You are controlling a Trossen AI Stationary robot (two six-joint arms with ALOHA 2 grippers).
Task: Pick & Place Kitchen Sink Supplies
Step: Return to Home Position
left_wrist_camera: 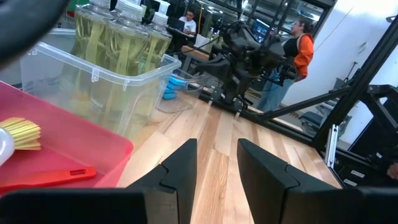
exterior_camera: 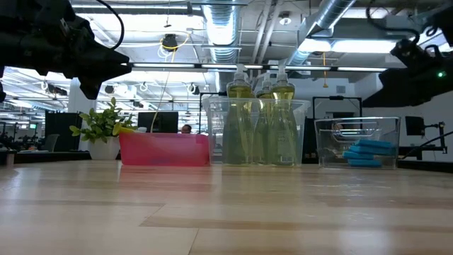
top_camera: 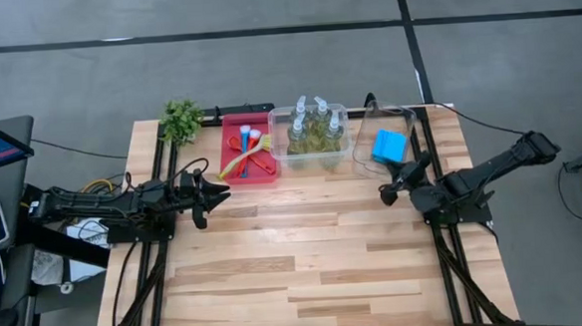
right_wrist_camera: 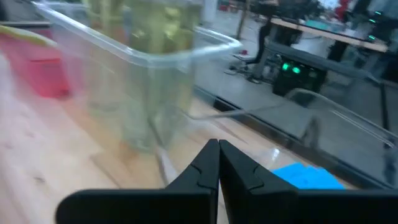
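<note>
Several clear bottles of yellow-green liquid [top_camera: 313, 125] stand upright in a clear bin [top_camera: 283, 153] at the table's far middle. Blue sponges [top_camera: 390, 146] lie stacked in a second clear bin [top_camera: 364, 129] to its right. Red, blue and yellow brushes [top_camera: 244, 150] lie in a red tray [top_camera: 227, 126] to its left. My left gripper [top_camera: 213, 195] hovers open and empty just near of the tray [left_wrist_camera: 74, 143], its fingers level [left_wrist_camera: 217, 152]. My right gripper [top_camera: 388, 191] is shut and empty near the sponge bin, with a sponge [right_wrist_camera: 308, 177] just beyond its fingers [right_wrist_camera: 219, 152].
A small green plant [top_camera: 181, 119] stands at the far left corner, beside the tray. The near half of the wooden table [top_camera: 307, 282] is bare. Black frame rails run along both side edges. A person in an orange top [left_wrist_camera: 301, 50] stands in the room beyond the table.
</note>
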